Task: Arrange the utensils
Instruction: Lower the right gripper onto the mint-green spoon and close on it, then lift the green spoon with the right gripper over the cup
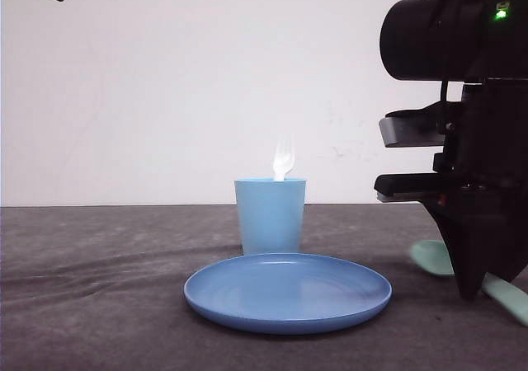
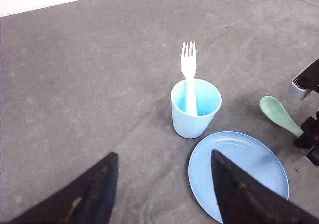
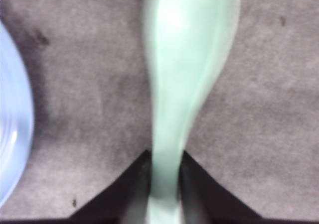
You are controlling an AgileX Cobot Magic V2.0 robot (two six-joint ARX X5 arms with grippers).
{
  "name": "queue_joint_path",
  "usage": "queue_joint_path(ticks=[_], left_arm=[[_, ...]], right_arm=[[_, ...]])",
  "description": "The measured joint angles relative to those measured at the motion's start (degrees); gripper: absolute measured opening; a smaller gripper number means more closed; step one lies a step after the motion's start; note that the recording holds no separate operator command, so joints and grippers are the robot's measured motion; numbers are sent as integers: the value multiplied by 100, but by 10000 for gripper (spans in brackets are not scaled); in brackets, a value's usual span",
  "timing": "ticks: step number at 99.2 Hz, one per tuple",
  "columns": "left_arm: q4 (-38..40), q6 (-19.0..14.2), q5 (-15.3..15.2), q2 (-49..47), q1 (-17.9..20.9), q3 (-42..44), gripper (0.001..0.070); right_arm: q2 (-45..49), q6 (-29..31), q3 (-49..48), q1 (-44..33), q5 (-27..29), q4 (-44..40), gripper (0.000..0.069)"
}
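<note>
1. Front view is showing the white fork (image 1: 283, 158) already standing tines-up in the light blue cup (image 1: 270, 216), which is sitting just behind the blue plate (image 1: 287, 291) near the middle of the grey tabletop (image 1: 99, 288).
2. The right gripper (image 3: 164, 184) is pinching the handle of the mint-green spoon (image 3: 184, 59), jaws clamped on it, while the spoon is lying on the tabletop toward its right edge, beside the plate.
3. The step in hand appears to be picking up the spoon; next it is needing a lift and a carry over the cup rim (handle down, probably).
4. The left gripper (image 2: 162, 194) is hanging above the table with jaws apart, holding nothing.
5. Right wrist view is revealing the grip itself, which the front view is hiding behind the arm.
</note>
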Motion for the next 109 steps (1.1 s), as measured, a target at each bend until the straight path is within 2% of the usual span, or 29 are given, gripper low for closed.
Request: queue_joint_path(ticks=[78, 109], left_arm=[[-136, -2, 7, 0, 0, 0, 355], [-136, -2, 7, 0, 0, 0, 355]], right_arm=[[-28, -39, 22, 0, 39, -101, 65], [-691, -177, 354, -4, 66, -205, 65]])
